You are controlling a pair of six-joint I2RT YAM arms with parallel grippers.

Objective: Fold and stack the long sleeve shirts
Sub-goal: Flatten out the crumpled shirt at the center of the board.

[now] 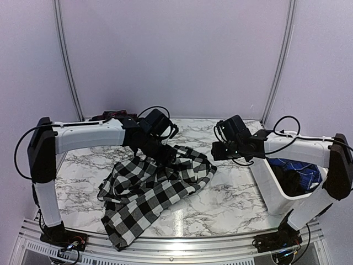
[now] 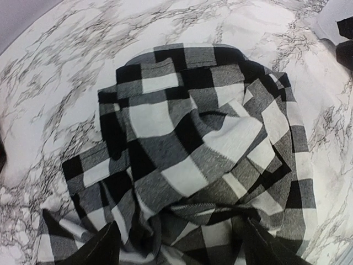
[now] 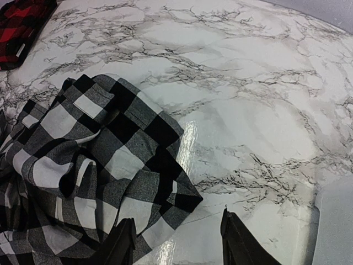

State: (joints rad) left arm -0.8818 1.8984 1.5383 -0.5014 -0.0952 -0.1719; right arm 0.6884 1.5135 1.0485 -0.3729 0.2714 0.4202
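Observation:
The black-and-white check shirt (image 1: 149, 187) lies crumpled in the middle of the marble table and reaches the near edge. No letters show on it. My left gripper (image 1: 165, 152) is low over its far part; in the left wrist view the gripper (image 2: 179, 245) is open wide, with bunched cloth (image 2: 187, 143) between the fingers. My right gripper (image 1: 218, 149) is open and empty at the shirt's right edge; in the right wrist view (image 3: 176, 243) its left finger (image 3: 121, 243) is over the shirt's corner (image 3: 110, 165). The red-and-black shirt (image 1: 107, 116) lies at the back left, mostly hidden by my left arm, and shows in the right wrist view (image 3: 22, 25).
A white bin (image 1: 267, 185) holding blue and dark clothes (image 1: 295, 171) stands at the right, under my right arm; its wall shows in the right wrist view (image 3: 336, 221). Bare marble table (image 1: 237, 193) lies between the shirt and the bin. Walls close the back and sides.

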